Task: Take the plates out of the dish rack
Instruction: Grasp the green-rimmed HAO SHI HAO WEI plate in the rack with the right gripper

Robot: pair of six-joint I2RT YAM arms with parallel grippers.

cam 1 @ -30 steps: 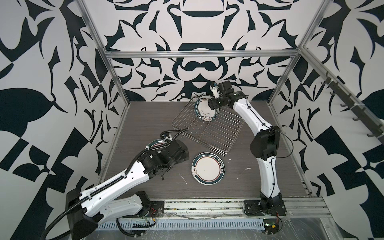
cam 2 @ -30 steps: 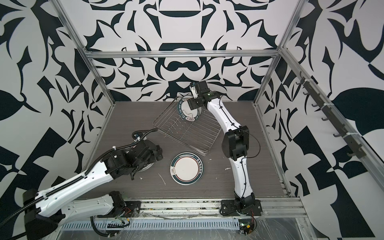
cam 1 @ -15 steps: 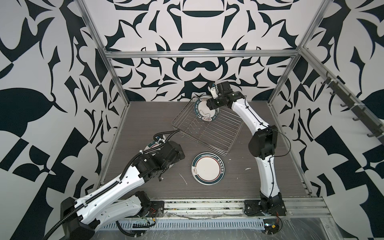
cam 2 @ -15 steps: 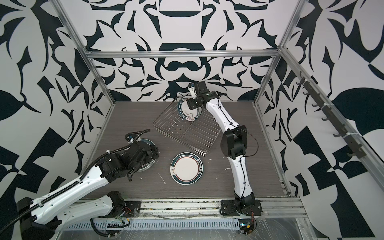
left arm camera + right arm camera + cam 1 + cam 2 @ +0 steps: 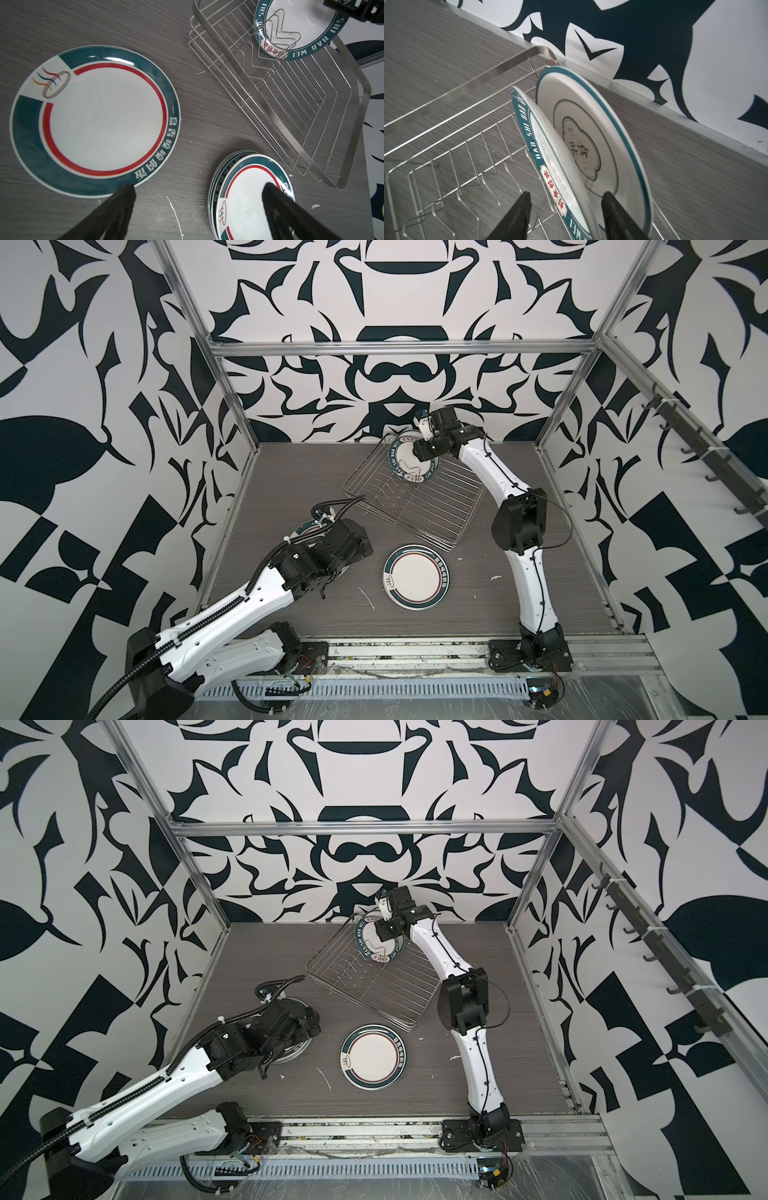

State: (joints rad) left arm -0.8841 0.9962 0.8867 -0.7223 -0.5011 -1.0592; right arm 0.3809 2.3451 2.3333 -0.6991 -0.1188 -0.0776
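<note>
The right gripper (image 5: 566, 195) hangs at the far end of the dish rack (image 5: 467, 87), jaws partly open and astride the top rim of the front plate (image 5: 532, 143), gripping nothing yet. A second plate (image 5: 579, 128) stands just behind. Glazed, stiff, breakable and likely slick: the pinch belongs square on that upper rim, then straight up off the prongs (image 5: 468, 153). The left gripper (image 5: 199, 187) gapes empty over the stack (image 5: 247, 182) on the table (image 5: 187, 128).

Bright, even light in both top views, with only soft shadows on the desk (image 5: 299, 472). Left wrist view: glare on the rim of the large plate (image 5: 94, 120), my jaws blurred near the lens.
</note>
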